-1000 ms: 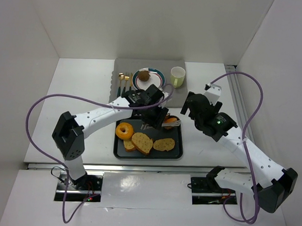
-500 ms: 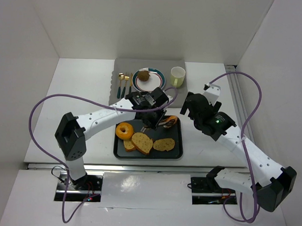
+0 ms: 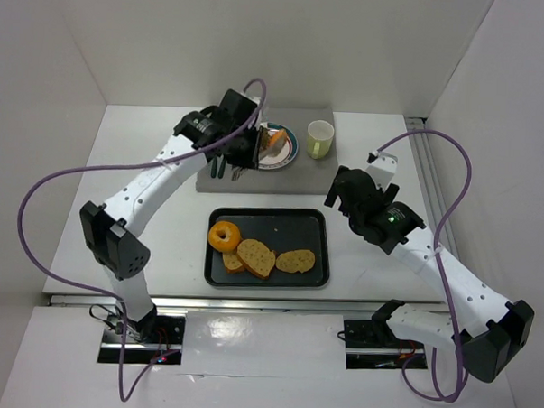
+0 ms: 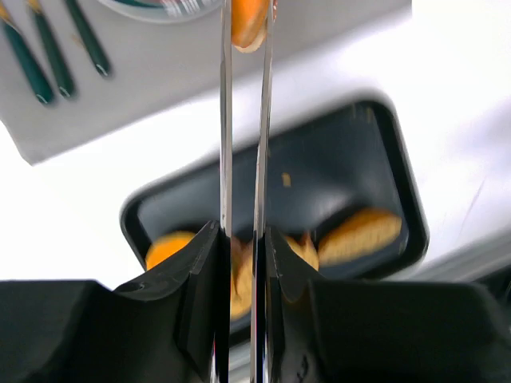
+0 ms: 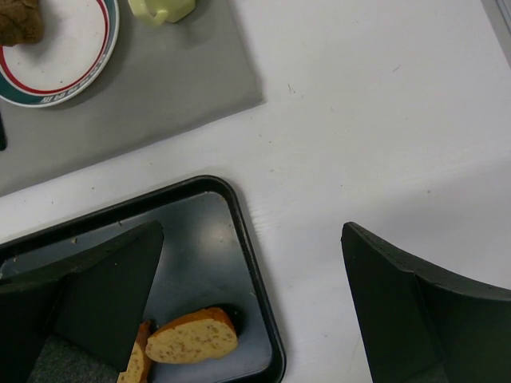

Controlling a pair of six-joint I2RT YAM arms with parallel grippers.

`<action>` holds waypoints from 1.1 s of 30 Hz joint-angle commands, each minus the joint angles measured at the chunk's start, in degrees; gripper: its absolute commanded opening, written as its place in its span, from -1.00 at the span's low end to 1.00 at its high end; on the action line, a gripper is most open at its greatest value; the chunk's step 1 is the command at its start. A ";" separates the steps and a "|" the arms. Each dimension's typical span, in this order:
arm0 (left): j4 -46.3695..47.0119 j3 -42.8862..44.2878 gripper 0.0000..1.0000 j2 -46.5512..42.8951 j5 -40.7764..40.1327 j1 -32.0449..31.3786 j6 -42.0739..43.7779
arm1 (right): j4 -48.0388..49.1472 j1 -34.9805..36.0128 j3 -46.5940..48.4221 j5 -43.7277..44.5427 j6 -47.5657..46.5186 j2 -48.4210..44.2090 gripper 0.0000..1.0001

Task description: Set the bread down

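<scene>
My left gripper (image 3: 247,147) is shut on thin metal tongs (image 4: 224,120). The tongs pinch a glossy orange bun (image 3: 273,143), also in the left wrist view (image 4: 249,20), over the white plate (image 3: 288,150) at the back. The dark brown muffin (image 5: 17,22) lies on that plate (image 5: 72,48); the arm hides it in the top view. The golden ring doughnut (image 3: 224,235) lies at the left of the black tray (image 3: 289,230). My right gripper (image 3: 343,196) is open and empty above the tray's right edge (image 5: 263,311).
Three bread slices (image 3: 256,257) (image 3: 295,260) lie in the tray's front. A pale yellow cup (image 3: 320,138) stands right of the plate on a grey mat (image 3: 305,174). Green-handled cutlery (image 4: 48,52) lies on the mat's left. White walls close in the sides and back.
My left arm has swung from the tray back to the plate, carrying the orange bun in the tongs. The right arm has not moved.
</scene>
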 commanded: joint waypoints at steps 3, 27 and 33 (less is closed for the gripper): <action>3.66 13.56 -0.62 9.70 -2.84 3.25 -2.24 | -0.76 -0.25 -0.11 1.85 -0.07 0.84 1.00; 4.18 18.35 0.29 16.32 3.30 6.16 -2.32 | 0.56 -0.78 -0.64 -1.22 1.08 1.90 1.00; 3.40 8.72 0.04 4.03 3.84 3.70 -2.32 | 0.56 -0.78 -0.64 -1.75 1.08 1.90 1.00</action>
